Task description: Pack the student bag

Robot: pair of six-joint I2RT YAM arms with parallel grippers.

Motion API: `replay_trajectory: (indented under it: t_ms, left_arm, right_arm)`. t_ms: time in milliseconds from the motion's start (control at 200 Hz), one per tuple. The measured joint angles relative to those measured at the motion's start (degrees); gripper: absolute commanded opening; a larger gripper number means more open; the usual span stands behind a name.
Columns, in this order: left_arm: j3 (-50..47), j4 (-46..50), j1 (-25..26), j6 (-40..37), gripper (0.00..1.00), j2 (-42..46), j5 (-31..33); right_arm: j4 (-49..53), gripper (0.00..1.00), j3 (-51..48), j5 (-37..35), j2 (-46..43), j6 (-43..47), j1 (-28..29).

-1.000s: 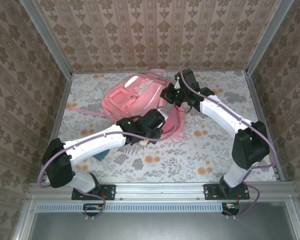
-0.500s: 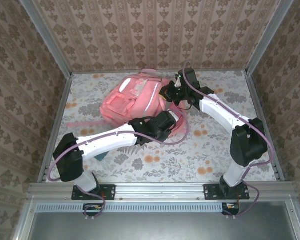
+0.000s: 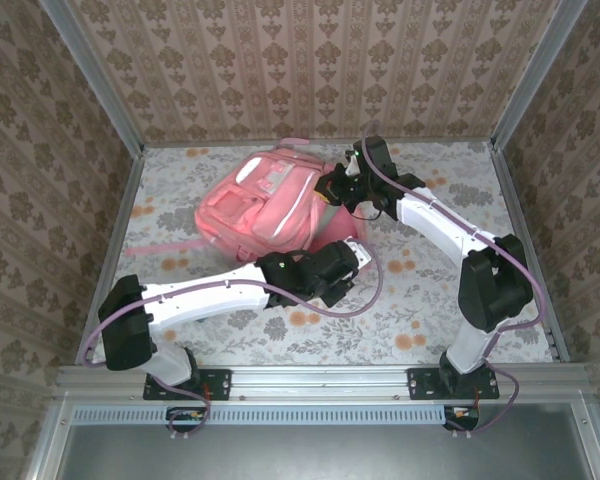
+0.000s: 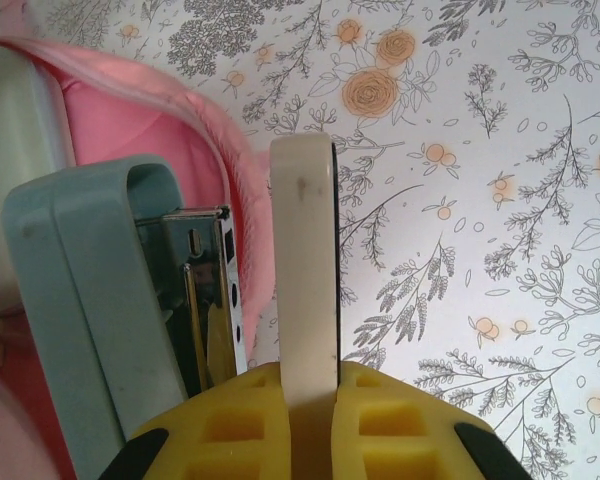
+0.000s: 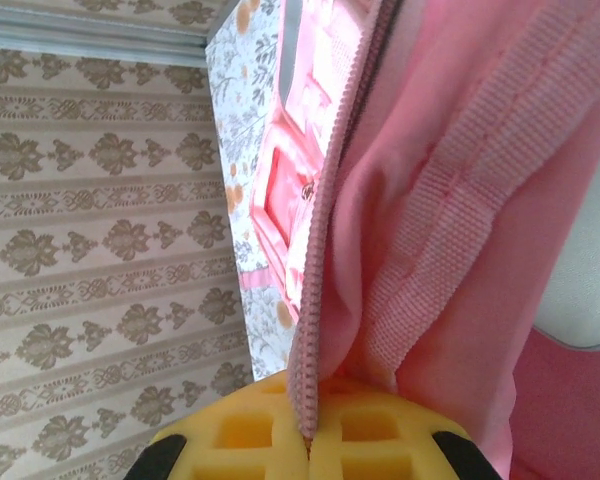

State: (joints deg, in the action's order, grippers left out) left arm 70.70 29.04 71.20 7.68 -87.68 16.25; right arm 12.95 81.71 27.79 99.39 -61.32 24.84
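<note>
The student bag (image 3: 265,200), a big pink backpack, lies at the back middle of the table with its opening turned to the right. My right gripper (image 3: 332,188) is shut on the bag's pink zipper edge (image 5: 325,250), and its jaws (image 5: 308,440) pinch that edge. My left gripper (image 3: 352,252) is at the bag's lower right. It (image 4: 310,375) is shut on a flat cream bar (image 4: 305,250). Right beside the bar stands a grey-blue stapler body (image 4: 90,280) with a metal rail. Pink bag fabric (image 4: 150,110) shows behind them.
A pink strap (image 3: 158,246) trails left across the floral tablecloth (image 3: 420,300). A pale object (image 4: 10,150) sits inside the bag. Patterned walls and metal posts (image 3: 92,75) close the table on three sides.
My left arm has swung right and nearer with the cream bar, to the bag's lower right. The bag has shifted and its right edge stands higher. The right gripper has barely moved.
</note>
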Motion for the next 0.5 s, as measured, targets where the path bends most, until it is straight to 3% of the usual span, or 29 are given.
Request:
replay_trajectory:
  t_ms: [230,500]
  left_arm:
    - [0.0,-3.5,-4.1,-0.9,0.01,-2.7,0.3]
    - [0.0,-9.4,-6.8,-8.0,0.01,-5.3,4.7]
  right_arm:
    - [-0.7,0.0,0.0,1.2,0.0,-0.5,0.5]
    - [-3.3,0.0,-2.8,2.0,-0.6,-2.2,0.6]
